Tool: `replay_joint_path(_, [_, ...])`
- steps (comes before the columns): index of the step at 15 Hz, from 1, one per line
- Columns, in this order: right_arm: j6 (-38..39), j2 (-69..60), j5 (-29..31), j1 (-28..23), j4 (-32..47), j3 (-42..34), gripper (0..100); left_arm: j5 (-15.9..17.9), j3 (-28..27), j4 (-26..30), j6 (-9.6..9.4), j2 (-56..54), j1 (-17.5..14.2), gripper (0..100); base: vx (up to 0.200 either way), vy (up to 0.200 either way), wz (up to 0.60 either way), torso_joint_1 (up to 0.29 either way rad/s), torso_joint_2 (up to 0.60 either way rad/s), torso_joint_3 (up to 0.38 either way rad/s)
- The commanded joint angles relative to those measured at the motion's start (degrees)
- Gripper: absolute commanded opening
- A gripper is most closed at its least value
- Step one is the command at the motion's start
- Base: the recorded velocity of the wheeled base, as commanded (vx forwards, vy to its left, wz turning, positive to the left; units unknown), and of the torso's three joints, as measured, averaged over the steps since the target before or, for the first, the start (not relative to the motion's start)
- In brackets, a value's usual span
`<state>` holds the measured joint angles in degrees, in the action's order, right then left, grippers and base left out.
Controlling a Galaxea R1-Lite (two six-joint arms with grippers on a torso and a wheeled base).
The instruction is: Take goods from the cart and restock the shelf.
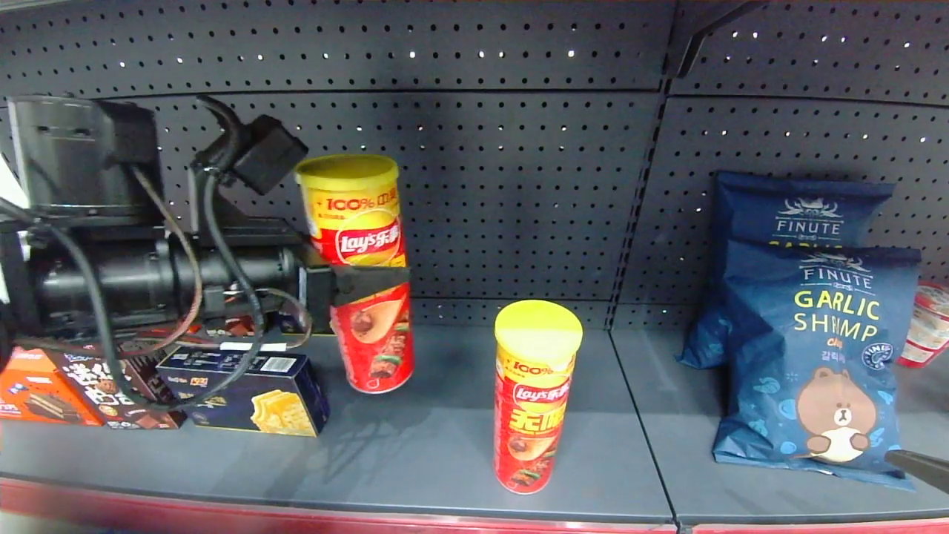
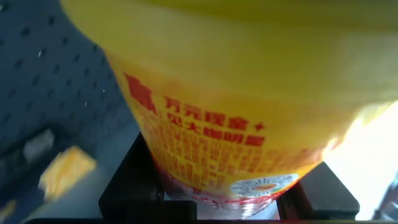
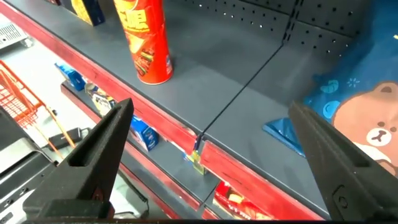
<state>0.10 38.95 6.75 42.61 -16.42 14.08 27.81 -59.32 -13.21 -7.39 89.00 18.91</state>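
Note:
My left gripper [image 1: 368, 285] is shut on a red chips can with a yellow lid [image 1: 361, 245], gripping it around the middle. The can leans slightly, and its bottom is close over the grey shelf [image 1: 445, 445], left of centre. In the left wrist view the same can [image 2: 249, 106] sits between the black fingers [image 2: 127, 183]. A second, identical can [image 1: 535, 408] stands upright near the shelf's front, also seen as the can [image 3: 146, 40]. My right gripper [image 3: 211, 165] is open and holds nothing, hovering off the shelf's front edge at the right, with one of its fingertips [image 1: 923, 469] showing.
Snack boxes [image 1: 256, 389] lie at the shelf's left under my left arm. Two blue garlic shrimp bags [image 1: 815, 348] lean against the pegboard at the right. The shelf has a red front lip [image 3: 205, 149]; a lower shelf with goods [image 3: 140, 134] and an orange wire cart [image 3: 18, 102] lie below.

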Motion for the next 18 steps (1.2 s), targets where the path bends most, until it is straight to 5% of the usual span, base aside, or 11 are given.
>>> replay_joint_path(1, [-0.01,0.25,0.01,-0.24,0.07,-0.02,100,0.32,-4.75,-4.28,0.0,10.93,0.96,0,0.0,0.0,0.0,0.0,0.0,0.0])
replay_joint_path(8, [-0.01,0.34,0.1,-0.24,0.07,0.33,100,6.47,-10.03,-21.94,0.71,26.4,2.1,0,0.0,0.0,0.0,0.0,0.0,0.0])
replay_joint_path(13, [-0.01,0.34,0.1,-0.24,0.07,0.16,100,11.22,-12.66,-21.85,1.15,29.74,3.42,0,0.0,0.0,0.0,0.0,0.0,0.0])
replay_joint_path(18, [-0.01,0.25,0.1,-0.24,0.07,0.16,100,11.48,-16.0,-21.33,1.15,32.46,4.3,0,0.0,0.0,0.0,0.0,0.0,0.0])
